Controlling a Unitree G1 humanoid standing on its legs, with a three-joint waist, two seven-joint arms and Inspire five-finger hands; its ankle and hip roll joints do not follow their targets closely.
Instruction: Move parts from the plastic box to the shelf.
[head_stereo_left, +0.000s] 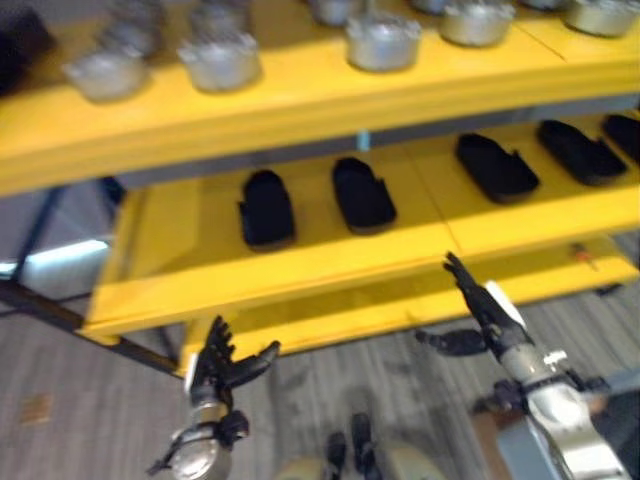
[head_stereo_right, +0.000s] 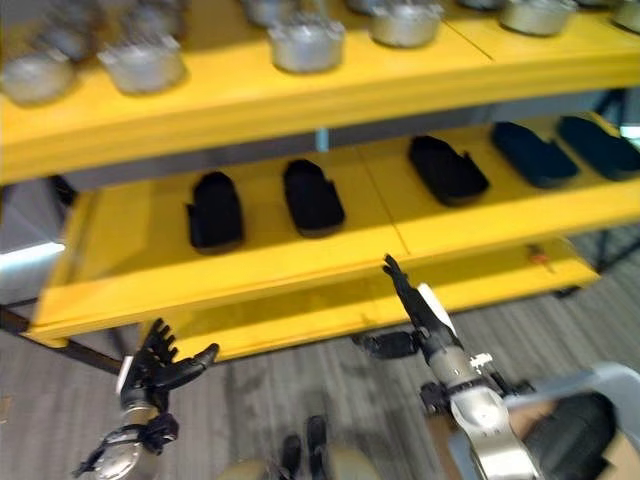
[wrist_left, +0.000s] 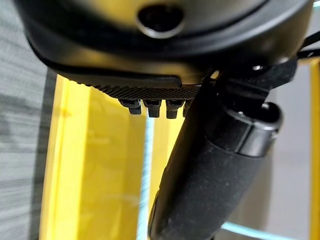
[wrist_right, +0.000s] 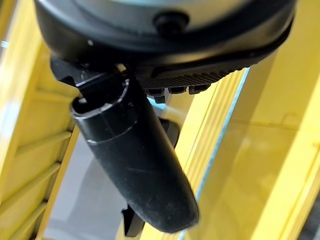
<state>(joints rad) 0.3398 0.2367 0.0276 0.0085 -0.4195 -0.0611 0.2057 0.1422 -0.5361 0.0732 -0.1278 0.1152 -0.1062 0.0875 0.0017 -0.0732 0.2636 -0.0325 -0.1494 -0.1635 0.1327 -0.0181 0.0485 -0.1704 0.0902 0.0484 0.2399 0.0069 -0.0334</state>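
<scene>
A yellow shelf (head_stereo_left: 330, 255) stands before me. Its middle level carries several black parts, among them one (head_stereo_left: 267, 208) at the left and one (head_stereo_left: 363, 194) beside it. The top level (head_stereo_left: 300, 95) holds several silver round parts, such as one (head_stereo_left: 382, 40). My left hand (head_stereo_left: 222, 365) hangs low below the shelf's front left corner, fingers spread and empty. My right hand (head_stereo_left: 487, 312) reaches up toward the shelf's lower front edge, fingers straight, thumb out, holding nothing. In the wrist views, the left thumb (wrist_left: 210, 185) and the right thumb (wrist_right: 135, 175) stand out against yellow shelf surfaces.
A lower yellow level (head_stereo_left: 420, 300) juts out under the middle one. A dark metal frame bar (head_stereo_left: 60, 312) runs along the left. Grey floor (head_stereo_left: 80, 400) lies below. A grey and dark object (head_stereo_right: 580, 425) sits at the lower right.
</scene>
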